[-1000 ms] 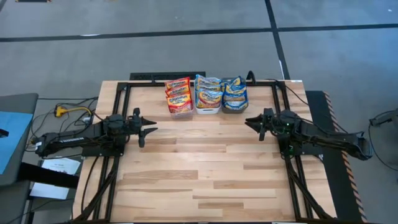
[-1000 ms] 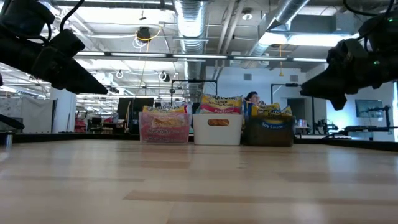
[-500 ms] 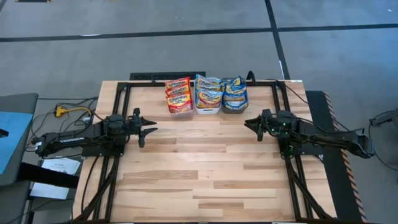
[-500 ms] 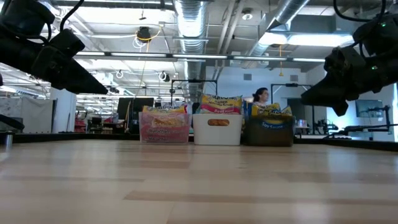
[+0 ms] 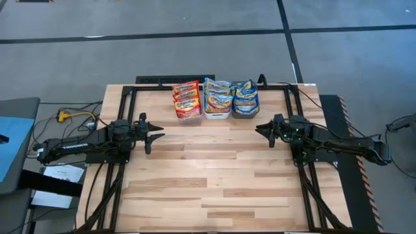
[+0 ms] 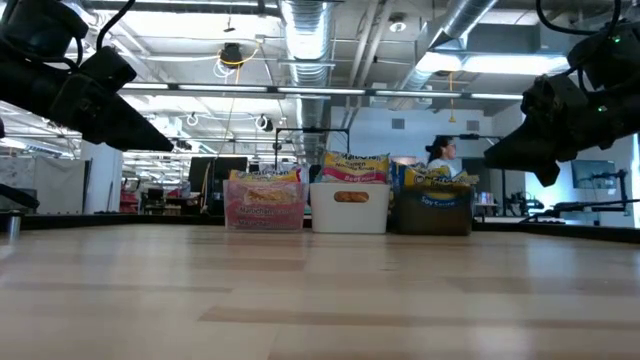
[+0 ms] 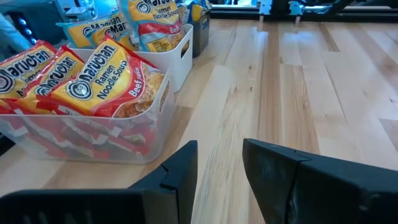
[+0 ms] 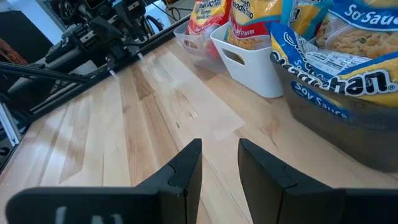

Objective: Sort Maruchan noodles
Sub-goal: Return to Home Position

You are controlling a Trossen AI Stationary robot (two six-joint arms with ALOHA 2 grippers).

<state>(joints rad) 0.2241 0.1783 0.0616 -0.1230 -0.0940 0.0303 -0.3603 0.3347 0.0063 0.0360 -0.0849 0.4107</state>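
Maruchan noodles (image 7: 93, 81) in bins (image 6: 350, 215) at table's (image 5: 208, 175) far edge, left gripper (image 7: 219, 149), right gripper (image 8: 219, 146) hovering, both slightly spread, seemingly empty

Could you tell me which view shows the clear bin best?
The left wrist view: the clear bin is close, its walls and red packets readable. The high view shows it small from above, the low view distant side-on, the right wrist view only a corner.

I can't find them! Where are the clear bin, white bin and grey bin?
clear bin (image 7: 93, 134), left wrist view, front wall
white bin (image 6: 349, 218), low view, front wall
grey bin (image 8: 336, 130), right wrist view, side wall
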